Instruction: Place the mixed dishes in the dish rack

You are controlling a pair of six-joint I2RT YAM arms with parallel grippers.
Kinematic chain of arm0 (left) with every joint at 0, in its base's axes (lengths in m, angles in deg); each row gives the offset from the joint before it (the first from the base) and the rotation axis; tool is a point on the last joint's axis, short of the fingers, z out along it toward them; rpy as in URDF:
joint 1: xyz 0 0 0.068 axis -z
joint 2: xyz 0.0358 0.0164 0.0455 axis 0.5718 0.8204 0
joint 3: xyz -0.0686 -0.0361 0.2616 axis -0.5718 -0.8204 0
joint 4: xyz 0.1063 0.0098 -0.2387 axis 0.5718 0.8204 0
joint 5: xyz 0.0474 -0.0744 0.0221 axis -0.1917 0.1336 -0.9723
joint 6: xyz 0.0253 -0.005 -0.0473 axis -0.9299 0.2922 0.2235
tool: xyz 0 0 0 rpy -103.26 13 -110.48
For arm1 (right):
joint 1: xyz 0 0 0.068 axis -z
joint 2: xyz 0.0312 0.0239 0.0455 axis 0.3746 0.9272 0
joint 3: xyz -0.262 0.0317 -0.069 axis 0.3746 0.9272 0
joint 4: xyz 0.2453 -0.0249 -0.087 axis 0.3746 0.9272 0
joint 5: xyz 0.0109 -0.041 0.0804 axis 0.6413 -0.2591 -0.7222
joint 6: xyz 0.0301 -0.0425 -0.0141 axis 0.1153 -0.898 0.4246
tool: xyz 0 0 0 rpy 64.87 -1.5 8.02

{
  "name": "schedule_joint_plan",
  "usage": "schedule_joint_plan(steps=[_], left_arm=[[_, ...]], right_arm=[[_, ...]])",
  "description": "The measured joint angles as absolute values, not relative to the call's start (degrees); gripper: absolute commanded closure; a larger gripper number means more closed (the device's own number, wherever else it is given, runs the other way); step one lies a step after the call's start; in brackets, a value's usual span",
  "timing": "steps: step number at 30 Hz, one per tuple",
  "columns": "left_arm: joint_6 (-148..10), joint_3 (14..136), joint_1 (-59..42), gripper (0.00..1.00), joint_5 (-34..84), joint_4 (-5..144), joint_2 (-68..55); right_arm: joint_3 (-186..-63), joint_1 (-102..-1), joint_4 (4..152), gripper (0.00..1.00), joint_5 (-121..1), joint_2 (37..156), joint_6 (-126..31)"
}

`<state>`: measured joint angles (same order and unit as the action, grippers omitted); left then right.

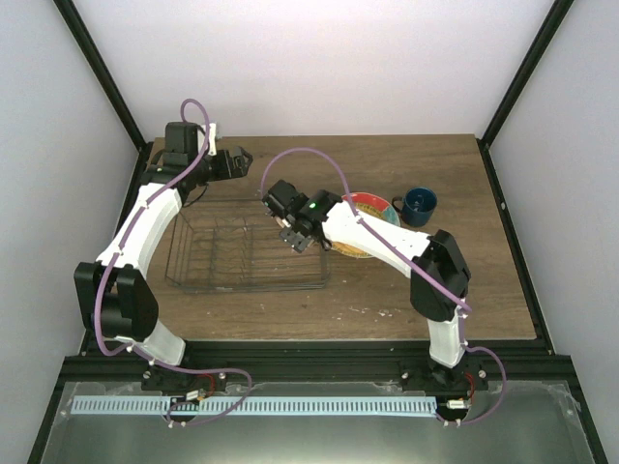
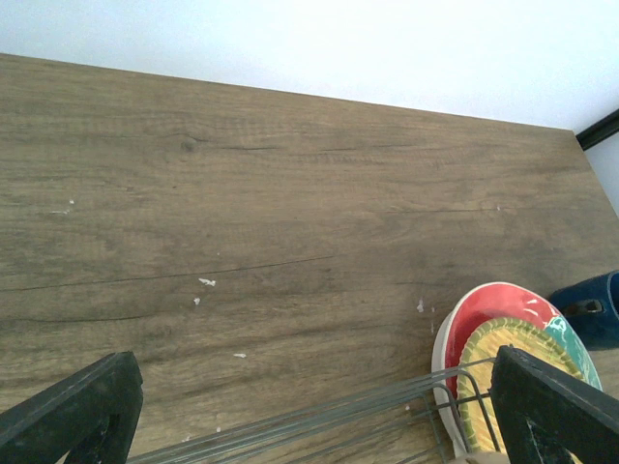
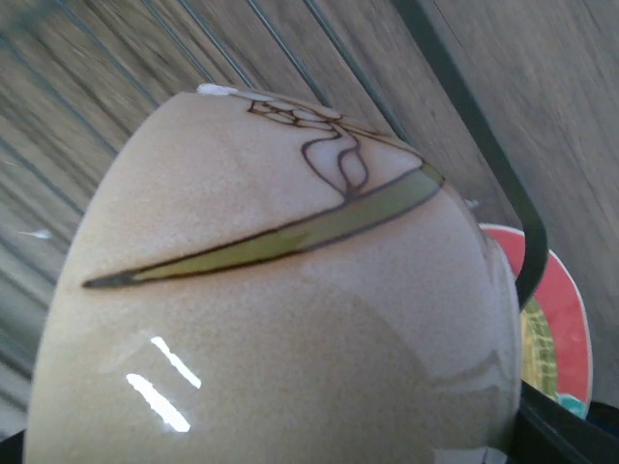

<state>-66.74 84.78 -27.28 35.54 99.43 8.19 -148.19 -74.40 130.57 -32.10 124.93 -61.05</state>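
One dish is in hand right now: the small cream bowl (image 3: 290,319), w/ a green leaf stripe on its side, fills the right wrist view. Your right claw (image 1: 291,236) is pinching it above the right end of the dish rack (image 1: 247,256). Rack wires run behind the bowl in that view, so it's over the basket, but I can't tell if it touches any wire yet. From above, no other dish shows in the rack.

The rest wait on the desk (image 1: 387,302), just beside the rack's right end. The yellow-orange grid plate (image 2: 517,340) lies on the red plate (image 2: 493,302), w/ the red plate's own white outside showing. The dark blue mug (image 1: 419,201) sits just right of that stack. Your left claw (image 1: 237,159) is spread wide, holding nothing, at the far left of the desk beyond the rack.

Step, as I read it: setting the bowl in, first item of the load. Next move calls for easing it down between the upright dividers, tilted so the wires carry it. Let go only once it's supported, since the glazed round wall could roll or slip. Then lift straight up so the fingers don't snag wire, and swing right for the stack.
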Motion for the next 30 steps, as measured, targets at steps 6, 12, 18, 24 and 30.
schedule_joint_plan(steps=[6,12,18,24,30], left_arm=[[-66.85,83.25,-27.28,0.00,35.15,98.71,7.03],[-67.24,83.14,-27.28,0.00,35.19,98.47,6.92],[-67.44,83.14,-27.28,0.00,35.26,98.47,6.92],[-67.48,83.14,-27.28,0.00,35.45,98.44,6.92],[-67.55,83.14,-27.28,0.00,35.43,98.47,6.92]], right_arm=[[-146.79,-75.04,129.74,0.71,-21.17,129.61,-59.50],[-146.83,-75.56,126.86,0.68,-16.58,132.91,-58.62],[-146.88,-76.09,124.85,0.43,-13.26,135.57,-59.19],[-146.86,-76.79,124.30,0.02,-11.73,135.79,-61.81],[-146.77,-77.70,123.40,0.00,-10.75,135.79,-63.78]])
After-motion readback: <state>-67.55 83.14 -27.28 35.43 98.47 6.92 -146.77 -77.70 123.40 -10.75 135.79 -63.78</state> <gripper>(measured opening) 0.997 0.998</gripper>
